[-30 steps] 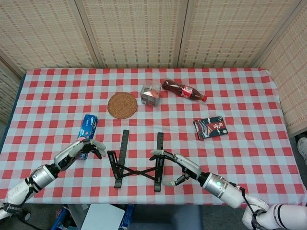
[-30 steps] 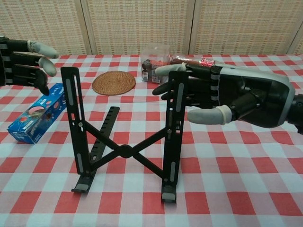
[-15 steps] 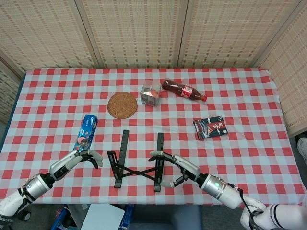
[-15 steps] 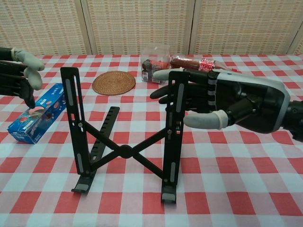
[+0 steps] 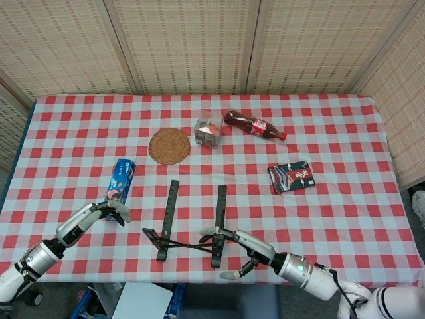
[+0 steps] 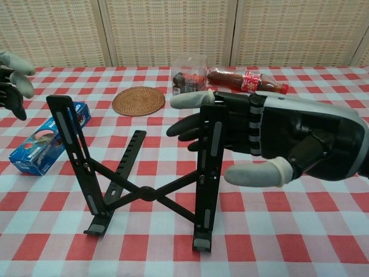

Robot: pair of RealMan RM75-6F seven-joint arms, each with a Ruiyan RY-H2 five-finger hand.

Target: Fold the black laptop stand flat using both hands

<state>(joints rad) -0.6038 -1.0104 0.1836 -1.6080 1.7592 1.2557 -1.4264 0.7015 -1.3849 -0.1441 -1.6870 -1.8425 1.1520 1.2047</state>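
Checked table w/ laptop stand, coaster, cola bottle, Oreo box, clear box, dark packet.

The black laptop stand stands unfolded near the table's front edge, left upright tilted outward.

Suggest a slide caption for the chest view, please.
Right hand touching the upright black laptop stand; left hand apart.

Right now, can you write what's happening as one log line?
laptop stand: still unfolded | right robot hand: against its right rail | left robot hand: apart, holding nothing
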